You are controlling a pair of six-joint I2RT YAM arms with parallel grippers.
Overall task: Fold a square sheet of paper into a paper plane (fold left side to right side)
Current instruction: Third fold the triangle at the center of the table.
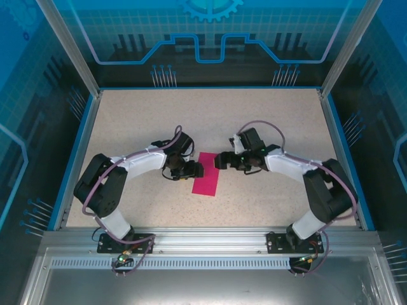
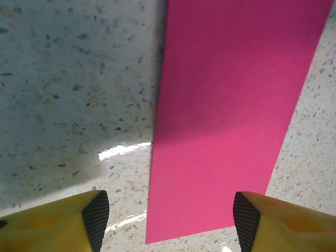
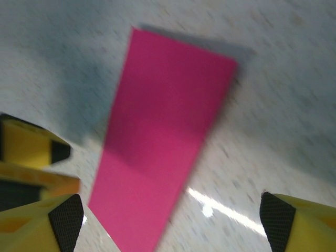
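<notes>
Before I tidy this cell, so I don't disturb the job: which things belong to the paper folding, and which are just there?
Of the job: magenta-pink paper sheet, lying flat as a narrow rectangle; left gripper, open; right gripper, open.
Not of the job: speckled beige tabletop; blue patterned back wall.

Left wrist view: paper far end cut off by top edge; left gripper fingers cut off at bottom edge. Right wrist view: blurred throughout; paper near end cut off at bottom.
</notes>
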